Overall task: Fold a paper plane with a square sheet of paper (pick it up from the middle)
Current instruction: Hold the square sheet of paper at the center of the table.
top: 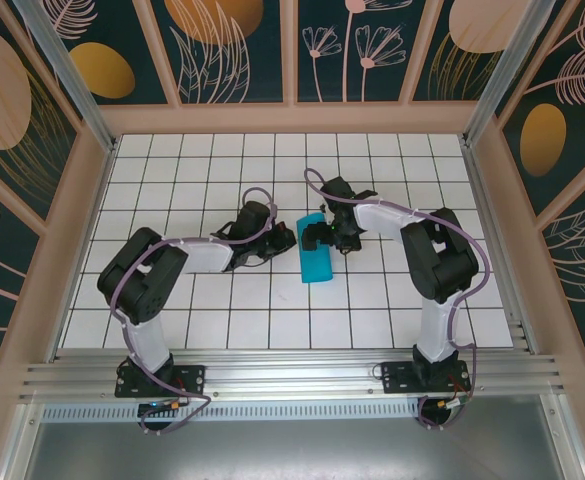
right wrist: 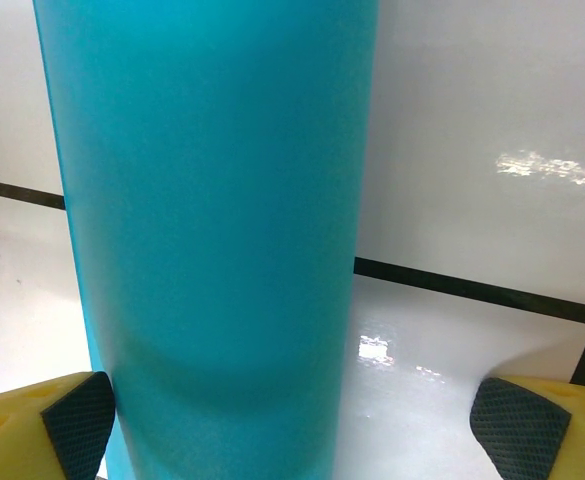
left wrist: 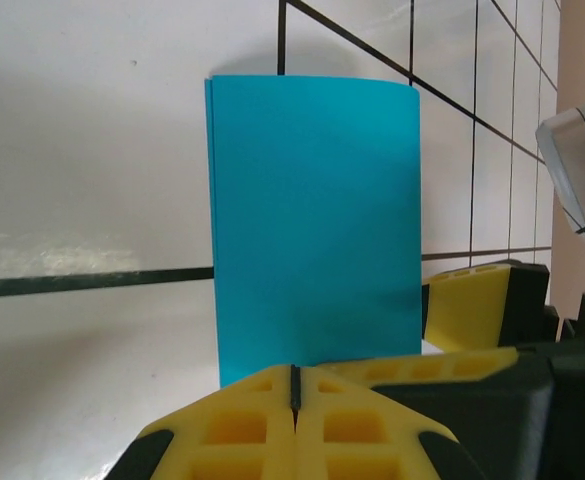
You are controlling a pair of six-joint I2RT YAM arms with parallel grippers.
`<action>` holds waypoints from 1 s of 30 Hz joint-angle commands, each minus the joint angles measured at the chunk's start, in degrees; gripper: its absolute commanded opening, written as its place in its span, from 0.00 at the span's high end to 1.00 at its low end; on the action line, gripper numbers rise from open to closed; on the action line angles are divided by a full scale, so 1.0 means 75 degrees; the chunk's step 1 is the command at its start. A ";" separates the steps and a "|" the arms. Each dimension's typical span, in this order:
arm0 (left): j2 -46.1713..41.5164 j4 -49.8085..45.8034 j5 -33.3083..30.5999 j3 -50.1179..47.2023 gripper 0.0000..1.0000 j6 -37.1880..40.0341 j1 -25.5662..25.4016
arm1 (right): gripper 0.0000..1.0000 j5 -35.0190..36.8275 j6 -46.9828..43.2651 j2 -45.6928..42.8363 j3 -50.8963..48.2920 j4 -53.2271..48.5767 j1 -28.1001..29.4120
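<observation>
While the left gripper (top: 280,240) (left wrist: 294,390) has its yellow fingers pressed tight together, the right gripper (top: 324,238) (right wrist: 292,420) has its fingers spread wide apart with nothing clamped between them. The sheet of paper (top: 315,262) (left wrist: 312,220) (right wrist: 212,220) lies between the two grippers near the middle of the white tiled table (top: 222,300). It is plain, matte teal-blue and doubled over into a narrow rectangle. In the left wrist view two layers show along its left edge, and the right edge is a soft, rounded fold rather than a sharp crease. The left fingertips sit over its near edge; whether they pinch it cannot be told. In the right wrist view the paper bulges like a loose roll, just beside one dark pad and well apart from the other.
</observation>
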 commanded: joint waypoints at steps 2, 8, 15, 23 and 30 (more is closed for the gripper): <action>0.0281 0.0557 0.0160 0.0255 1.00 -0.0460 -0.0021 | 0.01 0.0301 0.0048 0.1020 -0.0563 0.0092 -0.0016; 0.0545 0.0726 0.0218 0.0301 1.00 -0.0671 -0.0021 | 0.01 0.0281 0.0068 0.1030 -0.0600 0.0121 -0.0016; 0.0802 0.0539 0.0220 0.0509 1.00 -0.0704 -0.0024 | 0.01 0.0242 0.0093 0.1048 -0.0611 0.0161 -0.0016; 0.1130 0.0501 0.0383 0.0763 1.00 -0.0722 -0.0021 | 0.01 0.0190 0.0084 0.1083 -0.0611 0.0185 -0.0016; 0.1307 0.0435 0.0468 0.0841 1.00 -0.0721 -0.0028 | 0.01 0.0105 -0.0030 0.1054 -0.0665 0.0241 -0.0016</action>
